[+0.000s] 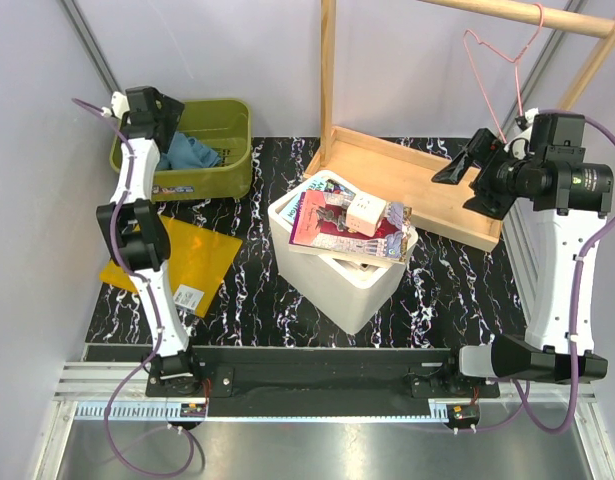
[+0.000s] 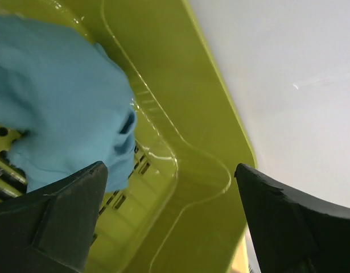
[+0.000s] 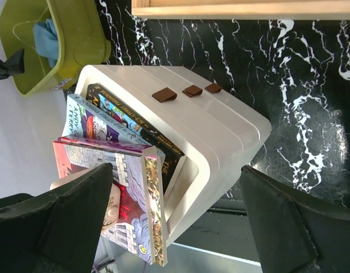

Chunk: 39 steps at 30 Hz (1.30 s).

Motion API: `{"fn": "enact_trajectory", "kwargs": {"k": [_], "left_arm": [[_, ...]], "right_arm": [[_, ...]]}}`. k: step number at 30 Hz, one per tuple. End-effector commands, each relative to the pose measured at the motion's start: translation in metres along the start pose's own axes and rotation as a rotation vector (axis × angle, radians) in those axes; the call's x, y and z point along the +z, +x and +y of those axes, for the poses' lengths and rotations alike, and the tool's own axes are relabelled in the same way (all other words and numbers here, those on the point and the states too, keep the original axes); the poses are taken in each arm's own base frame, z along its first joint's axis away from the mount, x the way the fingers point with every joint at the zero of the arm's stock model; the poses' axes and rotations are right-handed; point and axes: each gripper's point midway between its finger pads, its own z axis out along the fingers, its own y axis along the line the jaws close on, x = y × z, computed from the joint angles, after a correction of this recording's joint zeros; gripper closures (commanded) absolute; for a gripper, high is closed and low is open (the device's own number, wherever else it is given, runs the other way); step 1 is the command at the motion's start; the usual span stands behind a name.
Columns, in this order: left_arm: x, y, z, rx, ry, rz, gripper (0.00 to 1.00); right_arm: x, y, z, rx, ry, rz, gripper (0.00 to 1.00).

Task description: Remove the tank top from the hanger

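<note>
The teal-blue tank top (image 1: 192, 152) lies crumpled inside the green basket (image 1: 232, 150) at the back left. My left gripper (image 1: 170, 133) hangs over the basket, open. In the left wrist view the tank top (image 2: 61, 102) lies just beyond the left fingertip (image 2: 78, 193), and nothing is between the fingers of the gripper (image 2: 169, 176). The bare pink wire hanger (image 1: 495, 62) hangs from the wooden rail (image 1: 517, 14) at the back right. My right gripper (image 1: 457, 160) is open in the air below the hanger, empty in the right wrist view (image 3: 177, 176).
A white box (image 1: 352, 275) holding books (image 1: 337, 220) stands mid-table. The rack's wooden tray base (image 1: 427, 180) lies behind it, with an upright post (image 1: 328, 70). A yellow sheet (image 1: 202, 255) lies front left by the left arm.
</note>
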Motion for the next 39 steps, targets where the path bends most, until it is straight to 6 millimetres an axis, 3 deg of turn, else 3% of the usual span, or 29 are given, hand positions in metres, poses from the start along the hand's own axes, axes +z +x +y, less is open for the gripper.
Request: {"fn": "enact_trajectory", "kwargs": {"k": [1, 6, 7, 8, 9, 10, 11, 12, 13, 14, 15, 16, 17, 19, 21, 24, 27, 29, 34, 39], "left_arm": [[-0.093, -0.036, -0.072, 0.104, 0.185, -0.049, 0.01], [-0.159, -0.001, -0.087, 0.263, 0.256, 0.028, 0.01], [-0.161, 0.017, -0.072, 0.289, 0.234, 0.069, 0.01], [-0.192, 0.023, -0.084, 0.335, 0.286, 0.066, 0.01], [-0.204, 0.031, -0.081, 0.360, 0.292, 0.080, 0.01], [-0.207, 0.048, -0.061, 0.385, 0.265, 0.118, 0.01], [-0.241, 0.055, -0.071, 0.418, 0.330, 0.121, 0.01], [-0.253, 0.063, -0.066, 0.435, 0.343, 0.138, 0.01], [-0.256, 0.081, -0.045, 0.453, 0.321, 0.183, 0.01], [-0.288, 0.085, -0.047, 0.470, 0.379, 0.182, 0.01], [-0.298, 0.092, -0.040, 0.480, 0.389, 0.194, 0.01], [-0.302, 0.113, -0.018, 0.503, 0.373, 0.247, 0.01], [-0.326, 0.111, -0.016, 0.507, 0.414, 0.232, 0.01], [-0.349, 0.126, 0.008, 0.520, 0.439, 0.262, 0.01], [-0.362, 0.137, 0.026, 0.531, 0.455, 0.309, 0.01], [-0.377, 0.144, 0.063, 0.575, 0.418, 0.337, 0.01], [-0.392, 0.144, 0.086, 0.598, 0.385, 0.349, 0.01], [-0.400, 0.146, 0.096, 0.570, 0.375, 0.358, 0.01], [-0.417, 0.172, 0.120, 0.452, 0.394, 0.466, 0.01], [-0.417, 0.199, 0.143, 0.374, 0.389, 0.572, 0.01]], "right_arm": [[-0.005, 0.008, 0.008, -0.016, -0.050, 0.013, 0.00], [0.001, 0.014, -0.013, 0.031, 0.048, 0.020, 0.00], [0.003, 0.017, -0.018, 0.048, 0.073, 0.032, 0.00], [0.003, 0.018, -0.022, 0.056, 0.093, 0.032, 0.00], [0.003, 0.018, -0.027, 0.062, 0.121, 0.024, 0.00], [0.004, 0.021, -0.030, 0.079, 0.133, 0.031, 0.00], [0.004, 0.022, -0.033, 0.086, 0.143, 0.028, 0.00], [0.005, 0.023, -0.038, 0.096, 0.165, 0.021, 0.00], [0.007, 0.027, -0.042, 0.119, 0.181, 0.029, 0.00], [0.008, 0.029, -0.045, 0.133, 0.194, 0.028, 0.00], [0.010, 0.031, -0.049, 0.163, 0.213, 0.029, 0.00], [0.013, 0.036, -0.054, 0.180, 0.227, 0.042, 0.00], [0.015, 0.038, -0.056, 0.193, 0.232, 0.046, 0.00], [0.019, 0.043, -0.058, 0.218, 0.232, 0.060, 0.00], [0.023, 0.044, -0.061, 0.237, 0.238, 0.059, 0.00], [0.028, 0.046, -0.064, 0.250, 0.238, 0.055, 0.00], [0.031, 0.052, -0.069, 0.262, 0.241, 0.051, 0.00], [0.032, 0.053, -0.069, 0.264, 0.227, 0.038, 0.00], [0.035, 0.068, -0.075, 0.280, 0.186, 0.012, 0.00], [0.051, 0.098, -0.087, 0.326, 0.130, 0.031, 0.00]]}}
